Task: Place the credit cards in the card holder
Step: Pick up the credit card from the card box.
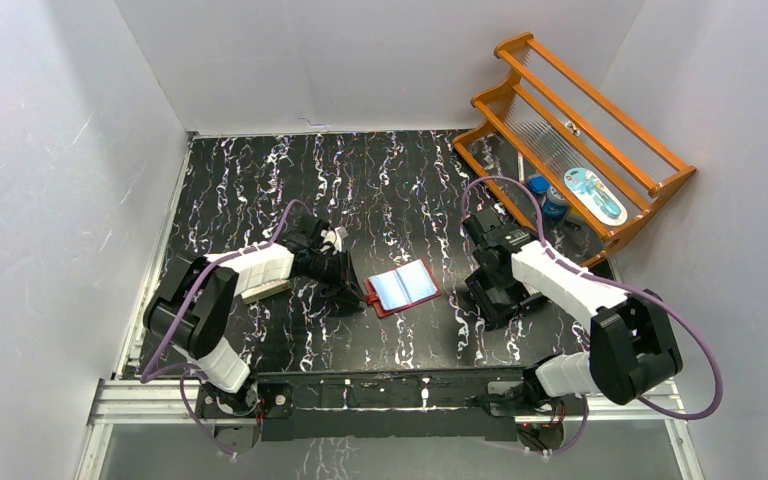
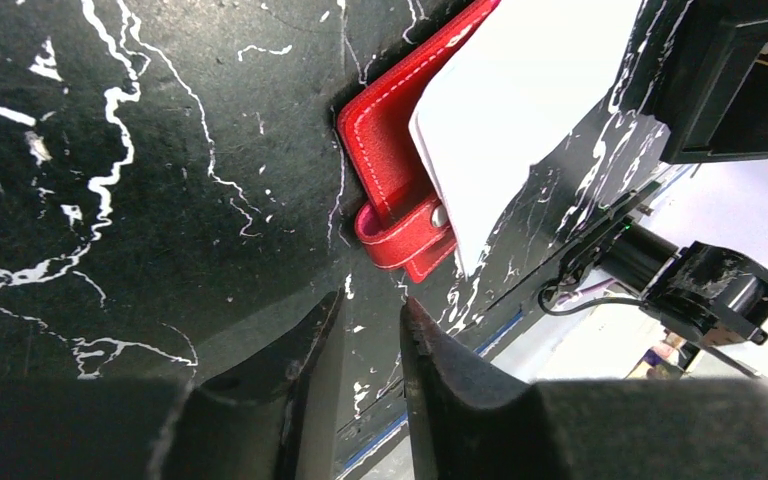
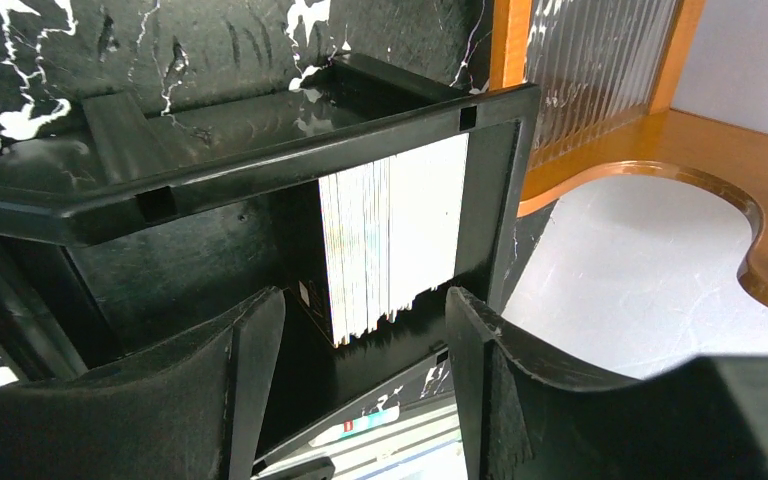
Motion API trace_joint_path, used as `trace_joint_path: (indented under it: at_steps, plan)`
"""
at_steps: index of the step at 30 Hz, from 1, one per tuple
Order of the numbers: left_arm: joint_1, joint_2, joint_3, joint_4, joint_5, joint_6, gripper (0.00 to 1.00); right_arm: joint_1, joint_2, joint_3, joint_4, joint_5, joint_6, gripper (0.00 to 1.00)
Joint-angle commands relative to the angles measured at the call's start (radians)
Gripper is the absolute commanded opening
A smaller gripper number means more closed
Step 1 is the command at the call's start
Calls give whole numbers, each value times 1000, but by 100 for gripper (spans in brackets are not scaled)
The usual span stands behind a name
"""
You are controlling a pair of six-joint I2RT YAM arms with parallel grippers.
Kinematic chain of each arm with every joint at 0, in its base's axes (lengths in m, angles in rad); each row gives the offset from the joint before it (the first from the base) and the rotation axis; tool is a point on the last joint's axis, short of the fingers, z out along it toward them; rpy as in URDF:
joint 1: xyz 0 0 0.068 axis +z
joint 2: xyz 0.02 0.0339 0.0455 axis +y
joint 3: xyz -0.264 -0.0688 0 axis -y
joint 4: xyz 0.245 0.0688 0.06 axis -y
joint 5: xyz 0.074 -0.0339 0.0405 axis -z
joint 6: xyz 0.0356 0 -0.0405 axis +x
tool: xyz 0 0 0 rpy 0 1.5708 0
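Red card holder (image 2: 385, 150) just beyond left fingers (image 2: 305, 370), untouched.

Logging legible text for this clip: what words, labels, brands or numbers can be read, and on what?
No text can be read for certain.
Packet on the wooden rack: print too small.
Pale strip below the black box, right wrist view: red and blue marks, blurred.
Cards in the black box: edges only, unreadable.
Card holder: no text shows.
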Motion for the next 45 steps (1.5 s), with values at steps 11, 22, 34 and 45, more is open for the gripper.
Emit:
trace_joint_path:
  at_steps: [11,22,34,45]
  plan:
    - [-6,-66,-18,35,45,-53,33,-34,-11,-90,145,18,-72,66]
    - [-6,-66,-10,33,51,-51,34,-43,3,-99,196,45,-81,62]
    - [-7,-67,-5,21,50,-42,35,-48,55,-91,190,55,-85,63]
    - [-7,-62,-9,20,43,-43,35,-48,24,-49,161,111,-88,47]
